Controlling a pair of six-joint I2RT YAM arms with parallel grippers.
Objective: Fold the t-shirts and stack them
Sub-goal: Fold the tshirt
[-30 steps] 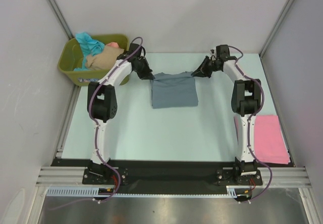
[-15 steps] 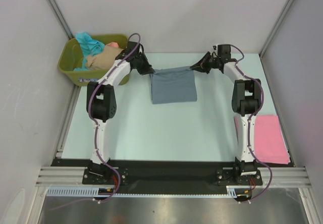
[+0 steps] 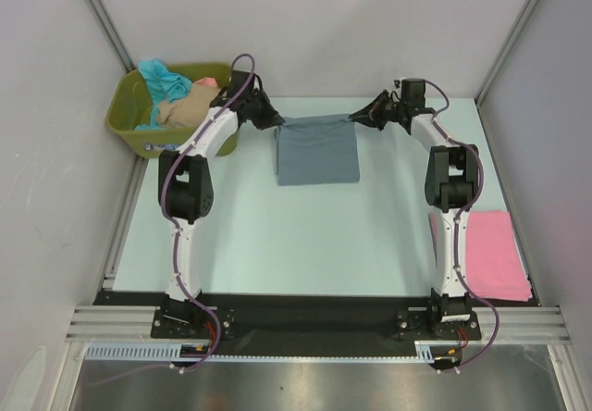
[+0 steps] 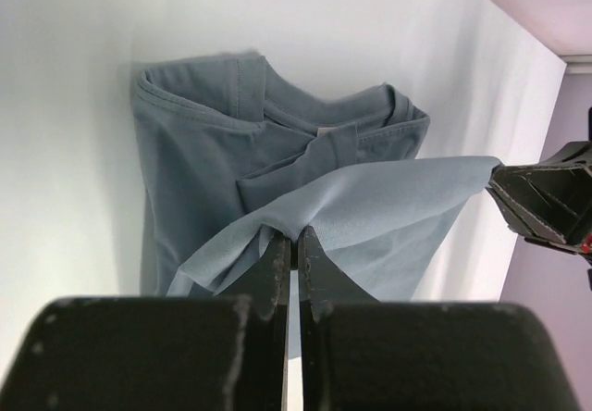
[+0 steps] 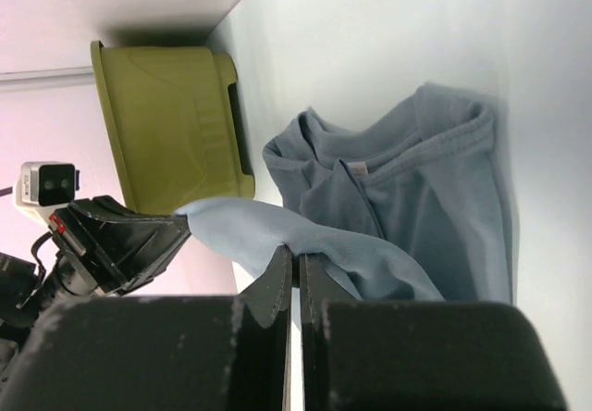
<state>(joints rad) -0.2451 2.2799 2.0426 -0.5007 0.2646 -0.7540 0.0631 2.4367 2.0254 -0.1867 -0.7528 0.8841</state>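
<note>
The slate grey-blue t-shirt point(image 3: 317, 152) lies partly folded at the table's far middle; its collar shows in the left wrist view point(image 4: 277, 124) and right wrist view point(image 5: 407, 189). My left gripper point(image 3: 276, 122) is shut on the shirt's far left corner point(image 4: 294, 230). My right gripper point(image 3: 357, 117) is shut on the far right corner point(image 5: 296, 249). Both hold that edge stretched and lifted above the table. A folded pink t-shirt point(image 3: 493, 254) lies at the right edge. Teal point(image 3: 165, 80), beige point(image 3: 185, 105) and salmon point(image 3: 211, 83) shirts sit in the tub.
The olive-green plastic tub point(image 3: 129, 124) stands at the far left corner, also in the right wrist view point(image 5: 166, 119). Frame posts and walls close the table's back and sides.
Both grippers have carried the shirt's held edge away from the arm bases toward the back of the table, stretching the top layer out over the shirt.
</note>
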